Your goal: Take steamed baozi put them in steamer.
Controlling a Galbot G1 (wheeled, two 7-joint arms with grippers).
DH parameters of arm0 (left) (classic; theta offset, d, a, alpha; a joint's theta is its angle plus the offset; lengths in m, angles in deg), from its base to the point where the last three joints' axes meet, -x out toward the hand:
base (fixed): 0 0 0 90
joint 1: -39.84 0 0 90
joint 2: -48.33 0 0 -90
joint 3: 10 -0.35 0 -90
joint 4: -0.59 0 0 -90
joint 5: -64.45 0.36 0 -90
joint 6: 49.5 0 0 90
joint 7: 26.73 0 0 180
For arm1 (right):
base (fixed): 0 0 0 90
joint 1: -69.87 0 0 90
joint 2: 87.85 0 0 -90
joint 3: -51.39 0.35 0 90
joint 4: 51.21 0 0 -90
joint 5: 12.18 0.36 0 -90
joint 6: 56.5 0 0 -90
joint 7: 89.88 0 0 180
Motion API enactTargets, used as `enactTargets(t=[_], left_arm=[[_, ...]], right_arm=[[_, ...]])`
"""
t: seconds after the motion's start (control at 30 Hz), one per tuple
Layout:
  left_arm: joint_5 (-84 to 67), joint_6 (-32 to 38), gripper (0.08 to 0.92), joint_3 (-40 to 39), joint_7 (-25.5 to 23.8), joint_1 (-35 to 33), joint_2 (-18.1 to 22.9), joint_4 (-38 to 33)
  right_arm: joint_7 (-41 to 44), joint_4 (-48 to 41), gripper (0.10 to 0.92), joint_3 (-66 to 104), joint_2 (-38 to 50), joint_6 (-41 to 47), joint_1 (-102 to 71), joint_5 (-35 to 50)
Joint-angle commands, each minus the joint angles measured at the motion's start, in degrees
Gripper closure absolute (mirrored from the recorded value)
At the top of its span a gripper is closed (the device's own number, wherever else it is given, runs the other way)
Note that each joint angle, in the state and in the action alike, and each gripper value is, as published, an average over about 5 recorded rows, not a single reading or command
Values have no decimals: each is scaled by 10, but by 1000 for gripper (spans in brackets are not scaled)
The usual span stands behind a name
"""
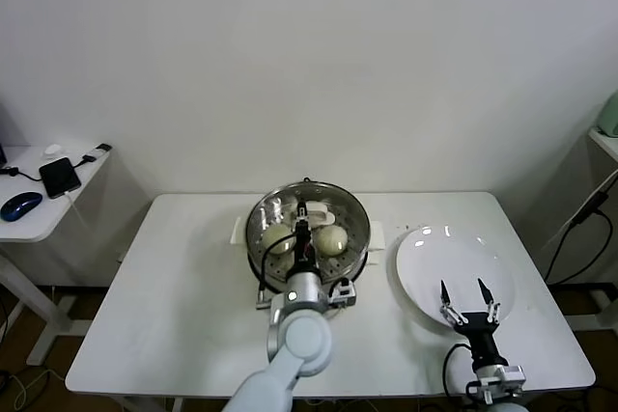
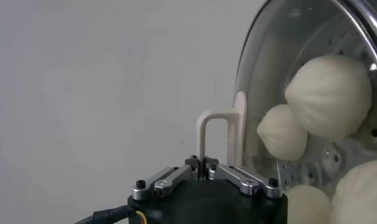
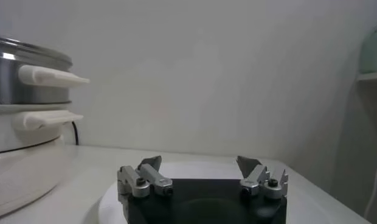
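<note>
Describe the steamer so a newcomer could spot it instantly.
On the white table, look at the middle of the far edge, under the left gripper. The steamer is the round shiny steel pot holding baozi, unlike the flat, empty white plate to its right.

- The steamer point(image 1: 353, 215) is a round, shiny steel pot with a perforated tray inside, standing on a white base with white side handles.
- The left gripper's fingers point(image 1: 301, 211) reach in over its near rim, above the middle of the tray.
- The steamed baozi are smooth, cream-white domes resting on the tray: one point(image 1: 277, 238) just left of those fingers, another point(image 1: 332, 240) just right.
</note>
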Motion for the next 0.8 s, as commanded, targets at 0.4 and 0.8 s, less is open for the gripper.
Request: enactTargets(t=[0.4,0.8], left_arm=[[9,6,846,4,3,-7,-1,7],[-74,9,521,-14,-12,-12,-30,-68]], right_arm=[[2,7,203,1,-5,-6,0,-10],[15,12,203,-3,-3,10,1,-16]])
